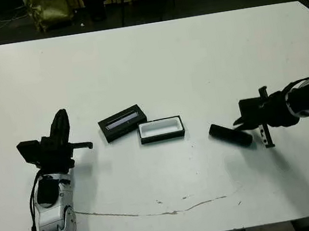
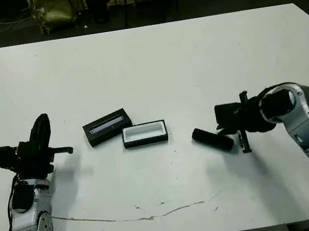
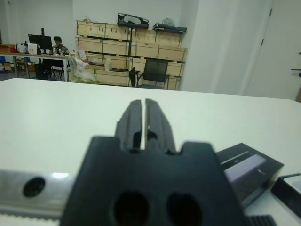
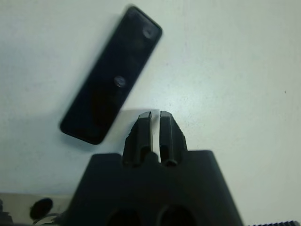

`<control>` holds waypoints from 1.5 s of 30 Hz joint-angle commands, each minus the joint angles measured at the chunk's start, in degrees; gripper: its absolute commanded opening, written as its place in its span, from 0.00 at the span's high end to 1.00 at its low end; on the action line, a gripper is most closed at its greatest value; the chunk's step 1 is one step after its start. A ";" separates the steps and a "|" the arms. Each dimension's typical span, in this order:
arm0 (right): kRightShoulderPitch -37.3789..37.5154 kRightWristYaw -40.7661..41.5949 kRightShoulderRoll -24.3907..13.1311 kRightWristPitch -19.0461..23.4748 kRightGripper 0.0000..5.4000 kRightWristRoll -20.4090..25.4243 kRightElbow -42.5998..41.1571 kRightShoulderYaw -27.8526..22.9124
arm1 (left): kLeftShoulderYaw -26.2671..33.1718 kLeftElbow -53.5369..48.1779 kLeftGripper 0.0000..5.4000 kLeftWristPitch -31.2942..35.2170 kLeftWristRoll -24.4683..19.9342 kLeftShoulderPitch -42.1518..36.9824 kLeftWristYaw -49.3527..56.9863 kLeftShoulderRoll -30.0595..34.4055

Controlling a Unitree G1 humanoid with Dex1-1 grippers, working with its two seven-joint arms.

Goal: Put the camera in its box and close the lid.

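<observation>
- The camera (image 1: 231, 135) lies flat on the bench, right of centre and well in from the right edge, just beside my right gripper (image 4: 155, 123), whose fingers are pressed together on nothing.
- It looks stiff, light and glossy, so likely slippery; I would pinch it across its narrow width near the middle, off the small lenses.
- The box (image 1: 161, 129) sits open near the bench's centre, white lining up, with the lid (image 1: 122, 122) touching its far-left corner.
- My left gripper (image 1: 61, 127) hangs clenched and empty toward the left edge.
- The bench (image 1: 152, 63) is white and smooth, with a thin crack near the front edge; beyond it are stacked boxes, a chair and a seated person.
</observation>
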 commanded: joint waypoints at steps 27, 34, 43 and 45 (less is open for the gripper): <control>19.17 -28.24 5.50 2.60 1.00 12.47 -19.50 -25.08 | 0.38 1.18 1.00 0.43 -0.21 0.91 -0.93 0.41; 29.82 -34.07 11.86 7.59 1.00 25.08 -30.21 -35.18 | 0.35 1.13 1.00 0.26 -0.25 0.82 -0.94 0.32; 39.43 -35.04 19.52 4.63 1.00 40.88 -29.74 -41.66 | 0.28 0.78 1.00 0.76 -0.10 1.03 -0.78 0.36; 41.86 -36.84 20.64 5.30 1.00 42.58 -32.42 -42.20 | 0.23 0.95 1.00 0.68 0.05 0.96 -0.79 0.38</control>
